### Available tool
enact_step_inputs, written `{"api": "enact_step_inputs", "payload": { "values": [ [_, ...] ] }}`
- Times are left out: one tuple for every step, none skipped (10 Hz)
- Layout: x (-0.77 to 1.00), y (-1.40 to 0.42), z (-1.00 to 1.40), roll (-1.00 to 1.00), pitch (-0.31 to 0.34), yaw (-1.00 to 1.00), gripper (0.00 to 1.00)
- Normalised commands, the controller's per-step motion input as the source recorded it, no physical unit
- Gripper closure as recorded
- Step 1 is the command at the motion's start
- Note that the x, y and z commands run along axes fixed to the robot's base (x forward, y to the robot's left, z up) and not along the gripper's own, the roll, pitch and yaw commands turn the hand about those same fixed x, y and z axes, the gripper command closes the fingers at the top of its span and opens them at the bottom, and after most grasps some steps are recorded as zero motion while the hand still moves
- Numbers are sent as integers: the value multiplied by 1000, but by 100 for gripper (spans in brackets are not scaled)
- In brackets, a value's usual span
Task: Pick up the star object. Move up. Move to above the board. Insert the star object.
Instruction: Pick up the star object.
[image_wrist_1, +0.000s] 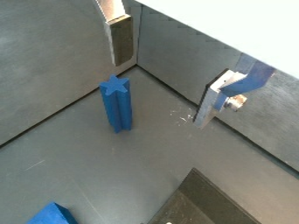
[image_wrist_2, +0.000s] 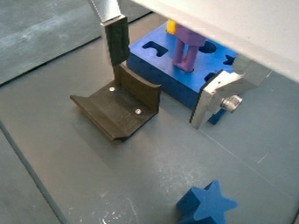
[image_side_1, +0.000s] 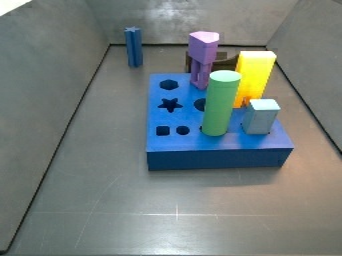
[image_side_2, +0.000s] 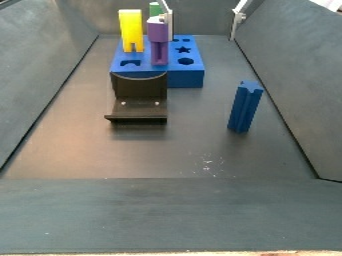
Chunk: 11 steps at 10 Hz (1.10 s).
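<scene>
On my side feed the star object (image_side_2: 243, 106) stands upright on the grey floor, well apart from the board (image_side_2: 186, 70) and clear of the walls; from the opposite side feed the same post (image_side_1: 134, 46) shows near the far left corner of the bin, with the board (image_side_1: 214, 150) filling the middle. I can pick out the star-shaped hole (image_side_1: 170, 104) on the board's top, open, with the purple post (image_side_1: 201, 58), the green cylinder (image_side_1: 219, 102), a yellow block (image_side_1: 255, 73) and a pale blue block (image_side_1: 261, 116) seated in other holes to its right. The fixture (image_side_2: 139, 101) sits on the floor just in front of the board. In a wrist view the gripper (image_wrist_1: 170, 76) hangs above the floor with its fingers (image_wrist_1: 119, 39) spread wide and nothing between them; the star object (image_wrist_1: 115, 104) stands below, nearer the left finger than its partner, touching neither. In a wrist view the fixture (image_wrist_2: 117, 108) and the board (image_wrist_2: 173, 68) lie under the gripper (image_wrist_2: 163, 74), and the star object (image_wrist_2: 208, 204) shows at the edge.
</scene>
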Motion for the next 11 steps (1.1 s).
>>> {"api": "enact_step_inputs", "payload": {
  "values": [
    [-409,0,-134,0,0,0,0],
    [-966,103,-83,0,-51,-60,0],
    [-923,117,-40,0,-66,0,0],
    [-754,154,-9,0,-10,0,0],
    [-854,80,-49,0,-59,6,0],
    [-774,14,-406,0,-69,60,0],
    [-534,0,-757,-76,0,37,0],
    [-186,9,-726,-160,0,14,0],
    [-360,69,-629,-69,0,54,0],
    [-426,103,-489,-9,0,114,0],
    [-291,131,-449,-3,0,129,0]
  ]
}}
